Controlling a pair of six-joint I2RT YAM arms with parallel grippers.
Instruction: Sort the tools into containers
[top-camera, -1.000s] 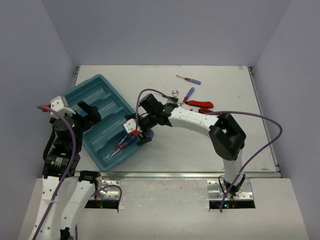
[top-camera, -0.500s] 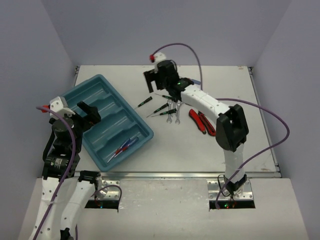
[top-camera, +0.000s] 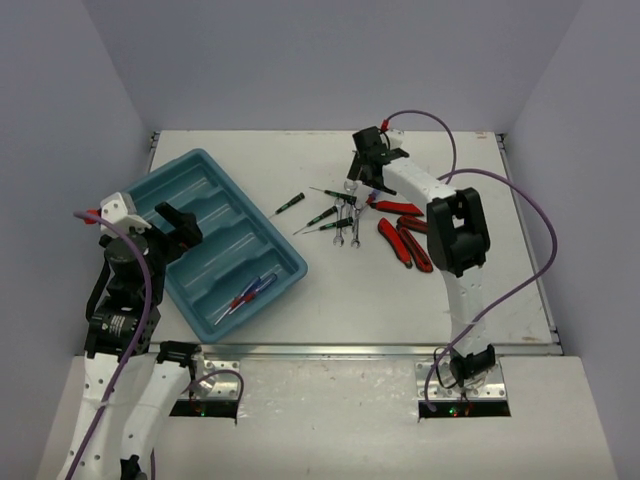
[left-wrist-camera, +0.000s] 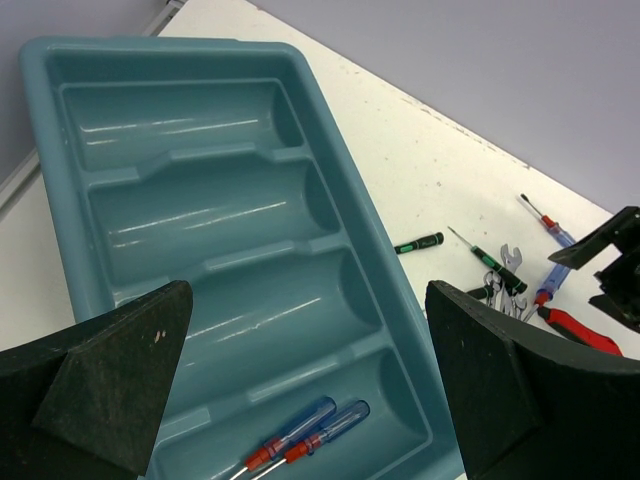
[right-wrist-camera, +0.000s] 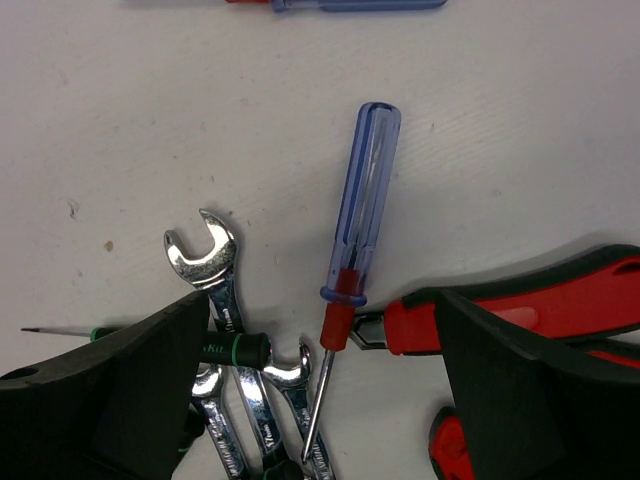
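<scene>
Tools (top-camera: 345, 218) lie in a heap on the table (top-camera: 480, 290), near the top middle of the overhead view and to the right of the tray (top-camera: 200, 160). Two screwdrivers (top-camera: 250, 292) lie in the tray's lowest slot (side by side, blue handles up and to the right). The right claw (right-wrist-camera: 318, 320) hangs wide open over a loose screwdriver (right-wrist-camera: 360, 190), beside wrenches (right-wrist-camera: 215, 265) and utility knives. The left claw (left-wrist-camera: 308, 300) hangs wide open over the tray, holding nothing.
</scene>
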